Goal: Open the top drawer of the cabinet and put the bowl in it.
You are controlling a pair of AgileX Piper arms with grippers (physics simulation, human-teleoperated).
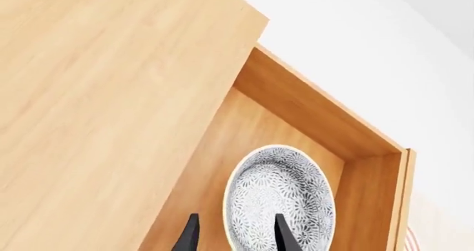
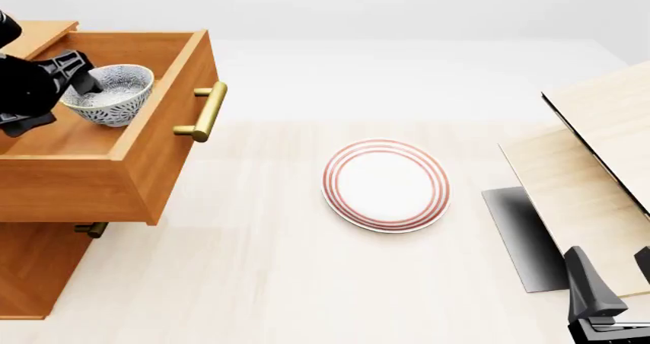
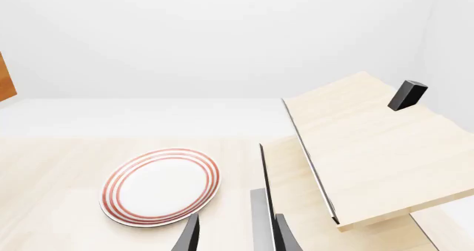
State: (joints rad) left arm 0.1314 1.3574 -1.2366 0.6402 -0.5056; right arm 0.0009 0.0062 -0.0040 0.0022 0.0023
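Observation:
The orange-brown cabinet stands at the left. Its top drawer is pulled far out, with the brass handle facing right. The speckled bowl sits inside the drawer, near its back. My left gripper is over the bowl and open. In the left wrist view one finger is above the bowl and the other is outside its rim, over the drawer floor. My right gripper waits open and empty at the front right, far from the cabinet.
A white plate with red rings lies mid-table, also visible as the plate ahead of the right gripper. Pale light-wood furniture fills the right side, with a small black block on it. A lower drawer handle peeks out below.

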